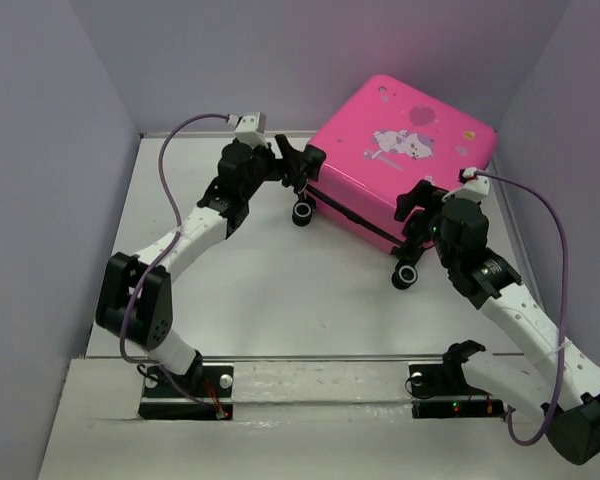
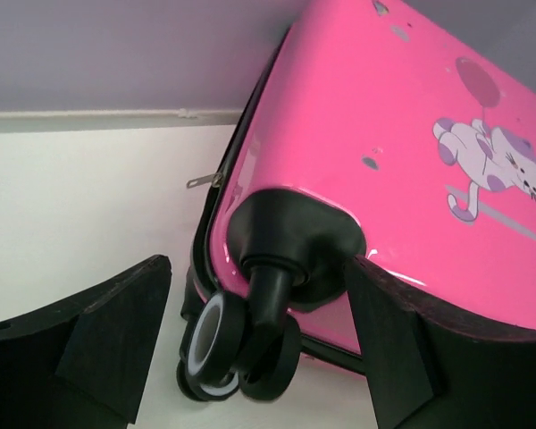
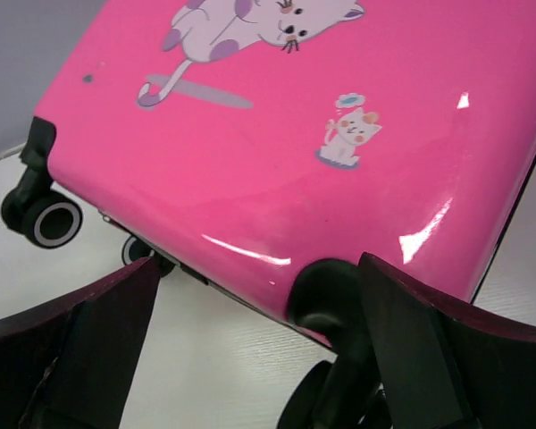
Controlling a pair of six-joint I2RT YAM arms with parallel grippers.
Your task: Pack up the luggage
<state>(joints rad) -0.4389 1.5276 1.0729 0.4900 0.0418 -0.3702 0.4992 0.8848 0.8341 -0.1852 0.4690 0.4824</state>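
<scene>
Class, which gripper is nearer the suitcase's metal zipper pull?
Left. The left gripper straddles the wheel mount beside the luggage's zipper pull; the right gripper straddles the far wheel mount, farther away.

Two robot arms reach forward and inward, jaws spread wide.
The left arm (image 1: 180, 240) bends at its elbow and angles up and rightward, the left gripper (image 1: 298, 170) pointing right with jaws well apart. The right arm (image 1: 520, 305) stretches forward and leftward, the right gripper (image 1: 417, 205) pointing away, jaws equally wide.
</scene>
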